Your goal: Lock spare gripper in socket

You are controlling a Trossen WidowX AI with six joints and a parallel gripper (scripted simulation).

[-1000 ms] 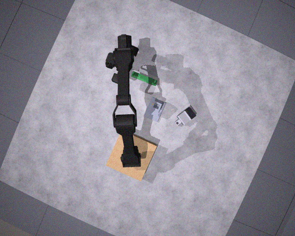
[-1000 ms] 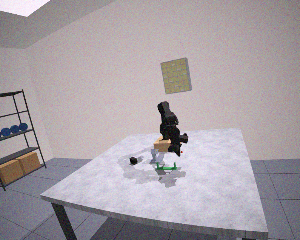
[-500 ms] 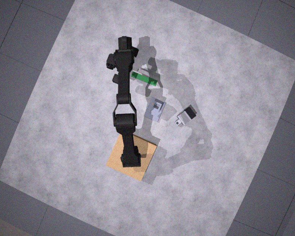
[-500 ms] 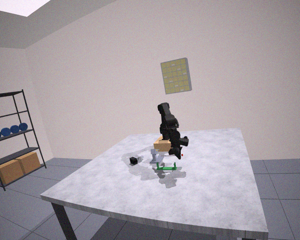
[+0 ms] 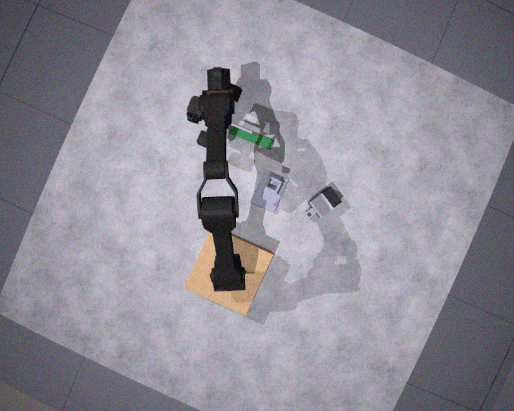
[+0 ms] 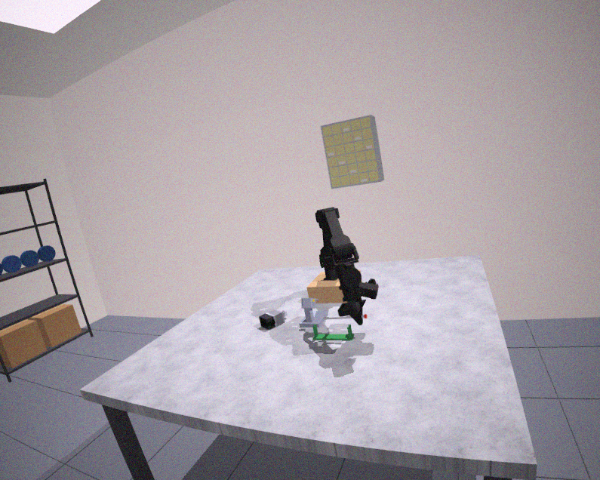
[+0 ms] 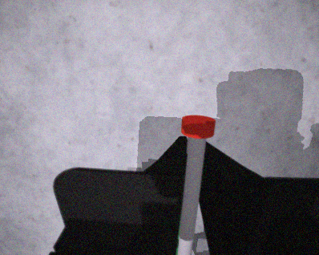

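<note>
My gripper (image 6: 361,317) (image 7: 188,143) is shut on the lock pin (image 6: 336,318) (image 7: 193,180). The pin has a grey shaft and a red head, and lies roughly level between the fingertips, above the table. In the top view the arm hides the fingers. The mount (image 5: 263,199) (image 6: 306,311) stands upright with its square socket empty and no pin through it. The spare gripper (image 5: 325,203) (image 6: 266,321) lies on the table apart from the mount, its small holed spigot (image 5: 310,213) pointing toward the lower left in the top view.
A green cradle (image 5: 251,137) (image 6: 333,337) with two raised ends stands on the table (image 5: 128,199) (image 6: 419,371) beyond the mount, close to my gripper and below the pin's height. The arm stands on a wooden block (image 5: 199,274) (image 6: 323,294). Arm shadows fall around the mount.
</note>
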